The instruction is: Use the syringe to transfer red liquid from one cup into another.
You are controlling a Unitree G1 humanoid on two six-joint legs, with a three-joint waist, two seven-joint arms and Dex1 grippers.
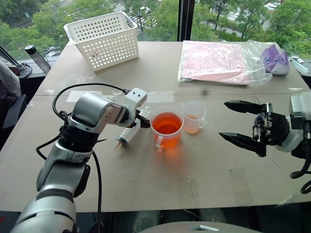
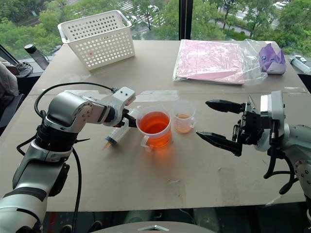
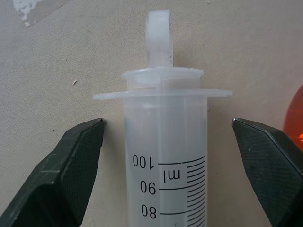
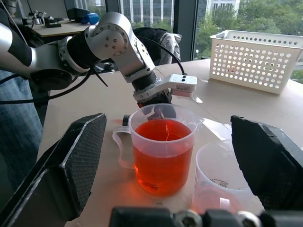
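Lying on the table [image 1: 204, 174] beside the handled beaker [image 1: 166, 129] of red liquid [image 1: 167, 124], the syringe [image 1: 128, 133] sits under the left gripper [image 1: 141, 119]; a white basket [image 1: 104, 39] and pink packet [image 1: 214, 62] stand far behind. The left wrist view shows the fingers [image 3: 71, 165] wide, flanking the barrel without touching. In the right wrist view, the right gripper [image 4: 168, 165] gapes wide and empty before the beaker and the smaller cup [image 4: 222, 177].
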